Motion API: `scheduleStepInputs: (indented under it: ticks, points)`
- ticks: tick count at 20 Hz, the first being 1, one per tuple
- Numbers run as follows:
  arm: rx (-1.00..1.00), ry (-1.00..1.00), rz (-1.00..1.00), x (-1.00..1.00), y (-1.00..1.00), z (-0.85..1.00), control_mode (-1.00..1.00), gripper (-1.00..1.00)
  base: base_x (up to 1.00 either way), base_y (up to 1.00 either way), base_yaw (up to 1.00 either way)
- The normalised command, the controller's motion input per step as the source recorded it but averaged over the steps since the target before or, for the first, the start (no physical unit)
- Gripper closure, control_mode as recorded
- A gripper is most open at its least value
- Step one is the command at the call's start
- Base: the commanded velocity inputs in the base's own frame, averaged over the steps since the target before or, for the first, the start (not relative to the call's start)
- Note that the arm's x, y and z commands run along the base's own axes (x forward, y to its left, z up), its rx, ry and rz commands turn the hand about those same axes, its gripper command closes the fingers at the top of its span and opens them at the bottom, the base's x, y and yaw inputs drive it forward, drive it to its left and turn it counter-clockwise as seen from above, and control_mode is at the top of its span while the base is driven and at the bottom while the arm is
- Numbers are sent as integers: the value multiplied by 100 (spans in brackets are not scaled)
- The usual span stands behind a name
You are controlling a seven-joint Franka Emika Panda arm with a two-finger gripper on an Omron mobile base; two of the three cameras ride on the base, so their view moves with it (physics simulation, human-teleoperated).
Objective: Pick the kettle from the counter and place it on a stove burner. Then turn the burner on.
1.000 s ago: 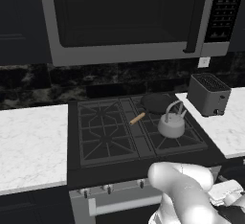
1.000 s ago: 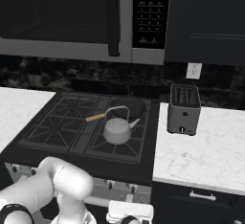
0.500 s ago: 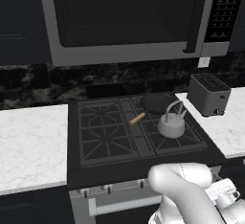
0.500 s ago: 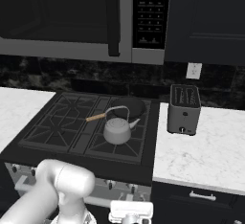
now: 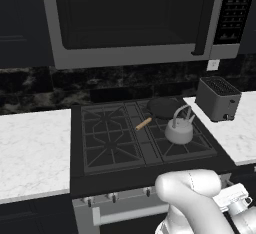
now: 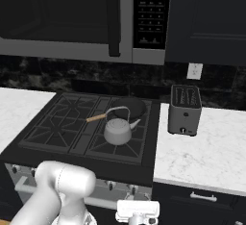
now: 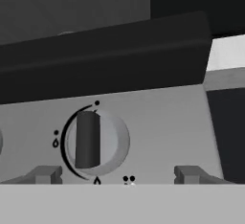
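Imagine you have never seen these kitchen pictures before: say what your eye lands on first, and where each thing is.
First comes the silver kettle sitting on the front right stove burner, with a black skillet just behind it. Next is the round stove knob, large in the hand view, its dark bar standing upright. A grey toaster stands on the counter right of the cooktop.

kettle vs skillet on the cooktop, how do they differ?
The kettle is silver-grey and domed; the skillet is black and flat. The kettle has a thin arched wire handle over its top; the skillet's wooden handle sticks out sideways. The kettle sits on the front burner, the skillet behind it. Both rest on the black grates.
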Motion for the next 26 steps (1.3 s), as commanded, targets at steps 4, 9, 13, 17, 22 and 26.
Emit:
scheduleStepInputs:
  ticks: [4,9,13,17,22,26]
  points:
    - [0,-5,0,-12,12,14,-100,-100,0,0,0]
    - [0,-5,0,-1,18,18,-100,-100,0,0,0]
    - [0,-4,-1,0,3,17,-100,-100,0,0,0]
    - [0,-1,0,0,1,11,-100,-100,0,0,0]
    - [0,0,0,0,0,0,-100,-100,0,0,0]
    - [0,0,0,0,14,0,-100,-100,0,0,0]
